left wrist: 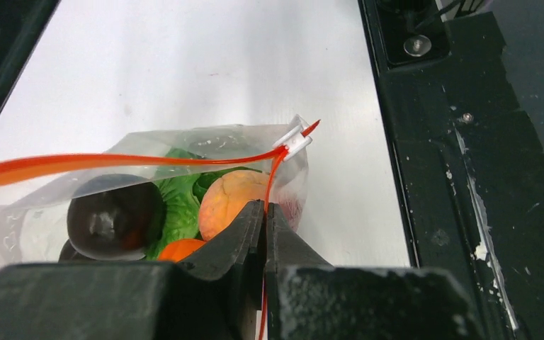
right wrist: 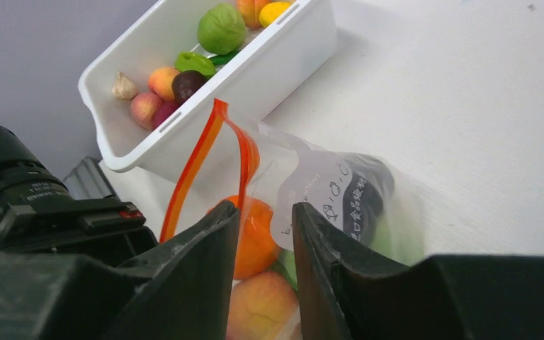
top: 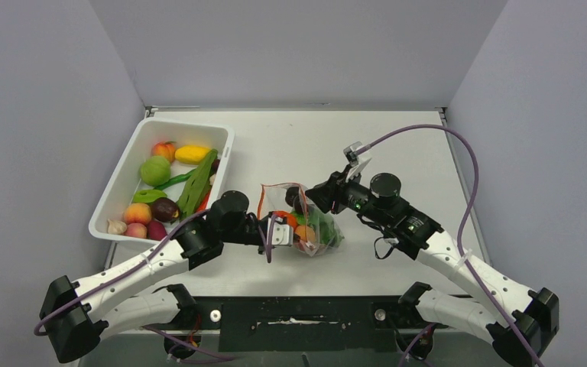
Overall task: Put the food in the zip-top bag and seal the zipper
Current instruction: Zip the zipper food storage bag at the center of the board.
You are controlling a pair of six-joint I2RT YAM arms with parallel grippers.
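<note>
Your left gripper point(left wrist: 264, 210) is fully closed, its jaws pinching the zipper point(left wrist: 113, 161) just below the one white slider point(left wrist: 294, 142) at the strip's end. Your right gripper point(right wrist: 264, 210) stands a little apart. The film of the zip-top bag point(right wrist: 312, 180) shows in the gap, but whether a pad touches it cannot be told.

The one bag lies between the two grippers, towards the near edge of the table point(top: 397, 145) at its middle, with its mouth gaping. Inside it you can count two bagged plums point(left wrist: 113, 216), one bagged peach point(left wrist: 230, 202), one orange point(left wrist: 184, 249) and one lettuce point(left wrist: 180, 205).

One white bin point(top: 122, 180) sits at the far left corner. It holds three peaches point(top: 137, 212), one yellow piece point(top: 192, 154), one round green piece point(top: 154, 170), one long green pod point(top: 197, 183), one dark plum point(top: 165, 209) and one garlic bulb point(top: 116, 226). Further overlapping pieces are too crowded to count.
</note>
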